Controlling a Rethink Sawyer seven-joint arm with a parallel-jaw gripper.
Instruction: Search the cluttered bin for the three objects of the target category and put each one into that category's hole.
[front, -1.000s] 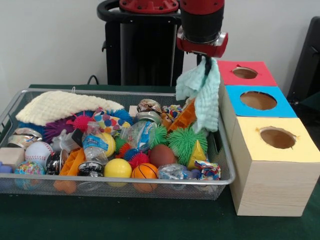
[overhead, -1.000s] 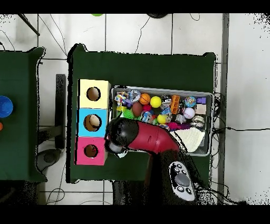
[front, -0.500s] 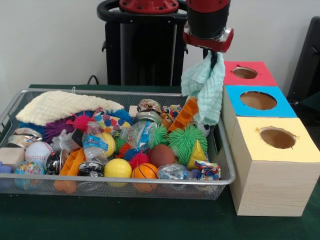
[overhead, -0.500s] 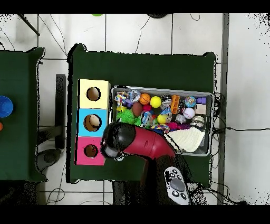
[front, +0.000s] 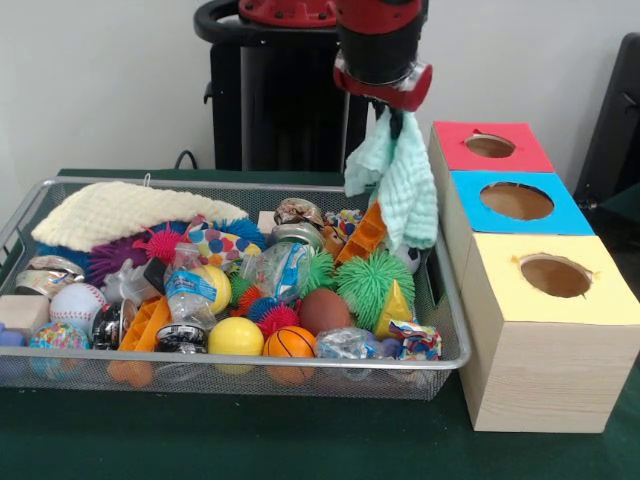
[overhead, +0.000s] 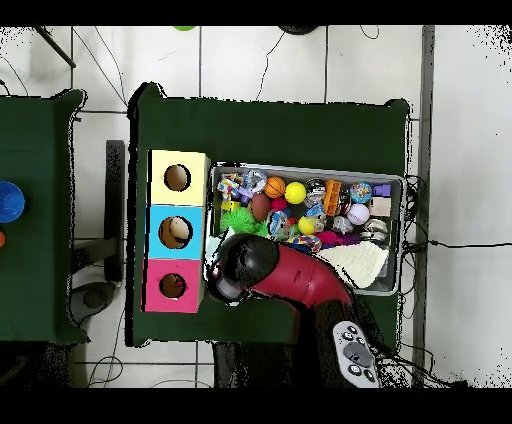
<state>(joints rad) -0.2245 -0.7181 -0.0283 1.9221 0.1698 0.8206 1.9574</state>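
Mint-green washcloth hangs from the gripper, pinched at its top edge by the closed fingers and draping down in loose folds. In the front view it dangles above the wire mesh bin, over the bin's 3 o'clock end, its lower hem just in front of an orange ridged toy and clear of the boxes. The red and black arm enters from 12 o'clock.

At 3 o'clock of the bin stands a row of three wooden boxes, each with a round hole in a coloured top: the red-topped box farthest back, the blue-topped box in the middle, the yellow-topped box nearest the viewer. The washcloth hangs just beside the red-topped box, towards its 9 o'clock side, not over any hole.

Inside the bin, a cream knitted cloth lies at 10 o'clock. A green spiky ball, a brown egg-shaped ball, a small basketball, a yellow ball, a baseball and a crumpled plastic bottle lie among the clutter.

In the overhead view the arm covers the washcloth; the bin sits at 3 o'clock of the boxes, and the red-topped box lies just at 9 o'clock of the arm's wrist.
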